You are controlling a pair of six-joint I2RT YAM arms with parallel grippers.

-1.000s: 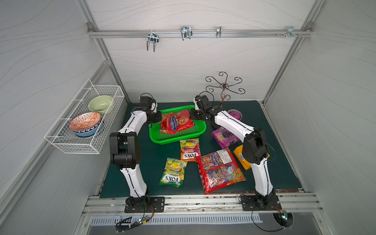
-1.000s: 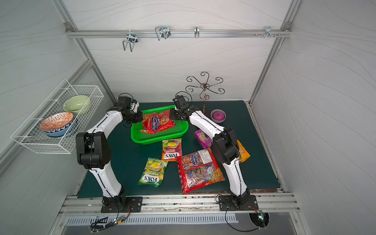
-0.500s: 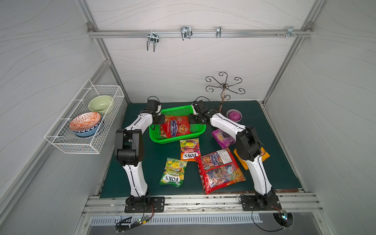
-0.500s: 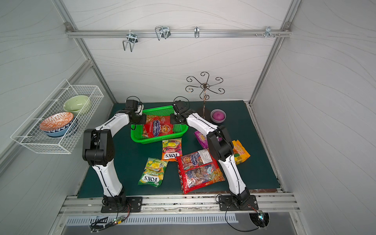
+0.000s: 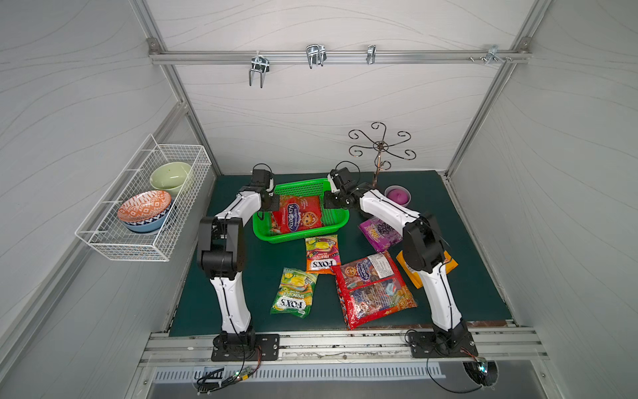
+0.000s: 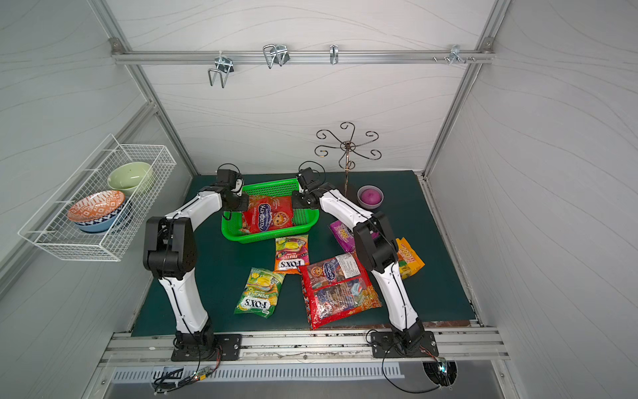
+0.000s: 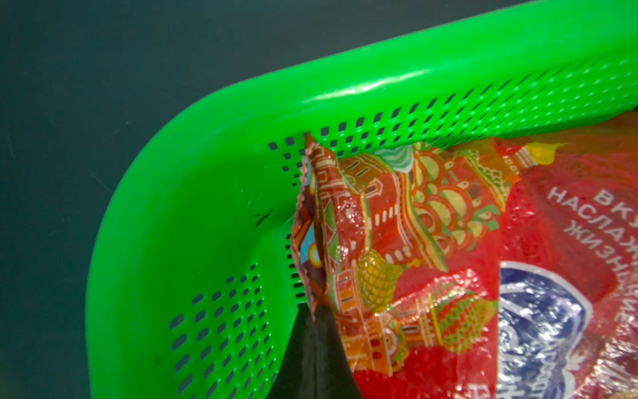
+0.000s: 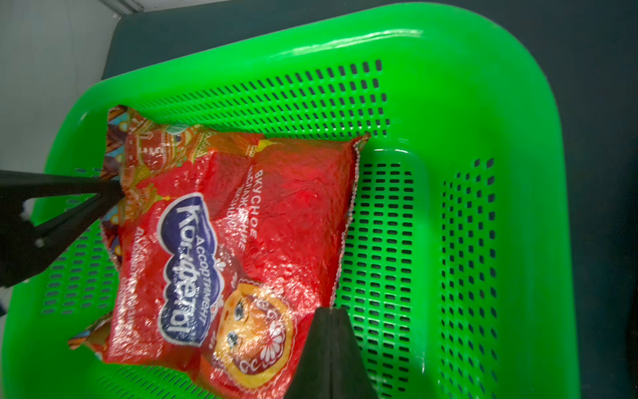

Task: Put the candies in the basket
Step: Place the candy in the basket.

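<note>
A large red candy bag (image 5: 298, 216) (image 6: 269, 216) lies inside the green basket (image 5: 300, 239) (image 6: 270, 239). My left gripper (image 5: 273, 203) (image 7: 316, 309) is shut on the bag's left serrated edge, close to the basket's left wall. On the opposite edge of the same bag, my right gripper (image 5: 327, 200) (image 8: 329, 311) is shut too. On the mat in front of the basket lie an orange FOX'S bag (image 5: 322, 254), a green FOX'S bag (image 5: 293, 293) and a second large red bag (image 5: 373, 288). A purple bag (image 5: 379, 231) and a yellow-orange bag (image 5: 414, 276) lie partly behind the right arm.
A white wire basket (image 5: 145, 221) with bowls hangs on the left wall. A pink bowl (image 5: 397, 195) and a metal hook stand (image 5: 379, 152) stand at the back right. Hooks hang from the rail overhead.
Both grippers have come down with the red bag, which now lies flatter and lower inside the green basket. The bags on the mat have not moved.
</note>
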